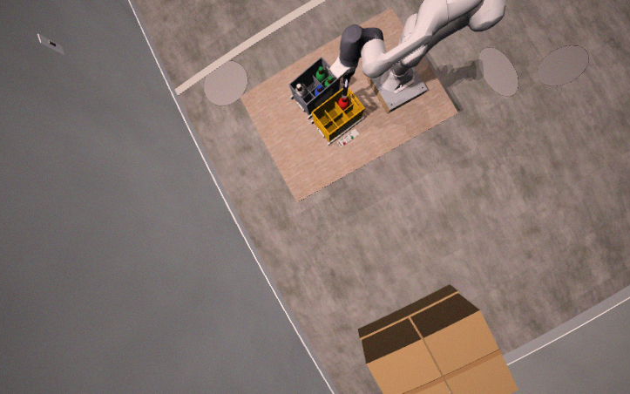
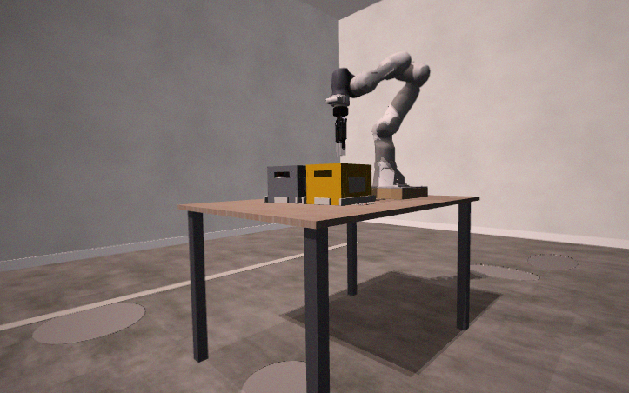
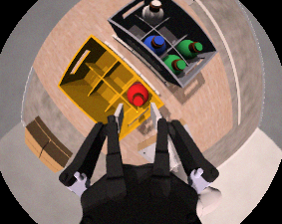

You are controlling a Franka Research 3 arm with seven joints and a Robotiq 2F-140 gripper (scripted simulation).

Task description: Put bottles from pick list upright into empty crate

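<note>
The yellow crate (image 1: 320, 128) (image 2: 336, 183) (image 3: 77, 71) holds one red-label bottle (image 1: 343, 101) (image 3: 137, 95), upright in a corner cell. Beside it, the dark grey crate (image 1: 302, 101) (image 2: 283, 183) (image 3: 132, 40) holds two green bottles (image 1: 321, 73) (image 3: 188, 48), a blue bottle (image 1: 318, 90) (image 3: 156, 43) and a white bottle (image 1: 299, 87) (image 3: 152, 10). The pick list (image 1: 348, 139) lies on the table by the yellow crate. My gripper (image 1: 345, 91) (image 2: 340, 151) (image 3: 137, 109) hangs above the yellow crate near the red bottle. Its fingers stand apart with nothing between them.
The crates stand on a wooden table (image 1: 297, 156) (image 2: 277, 209), with the robot base (image 1: 398, 90) (image 2: 399, 191) behind them. A cardboard box (image 1: 435, 343) (image 3: 47, 143) stands on the floor, far from the table.
</note>
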